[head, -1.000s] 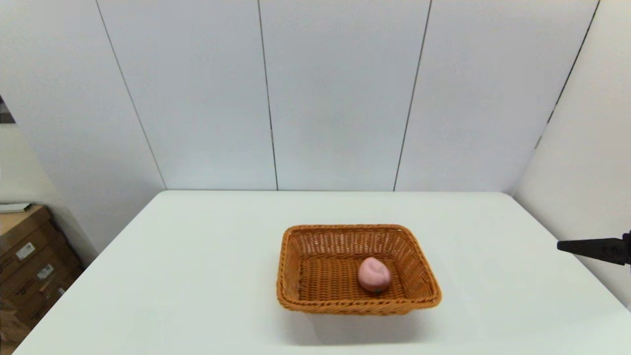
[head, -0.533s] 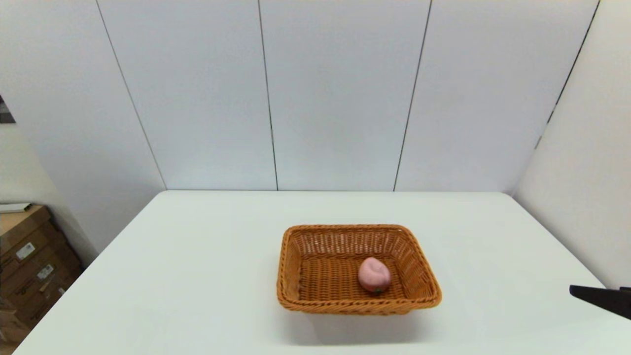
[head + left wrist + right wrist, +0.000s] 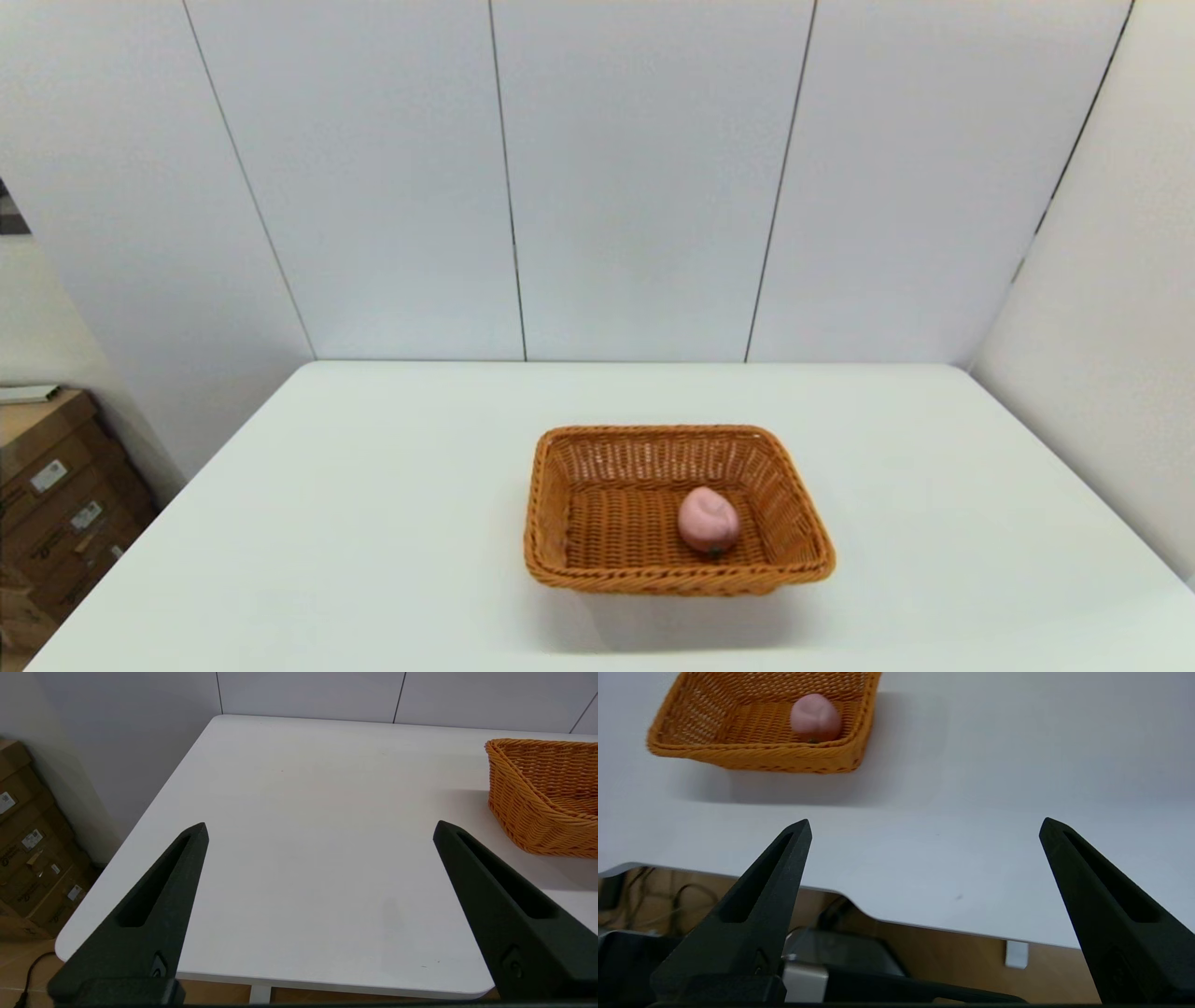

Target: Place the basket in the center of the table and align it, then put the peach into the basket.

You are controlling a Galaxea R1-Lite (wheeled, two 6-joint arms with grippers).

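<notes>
Resting in basket (image 3: 597, 560), peach (image 3: 708, 521); wrist views alone showing spread tools.

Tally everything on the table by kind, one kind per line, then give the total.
Wicker basket: 1
Peach, lying inside the basket: 1
Total on the table: 2
</notes>
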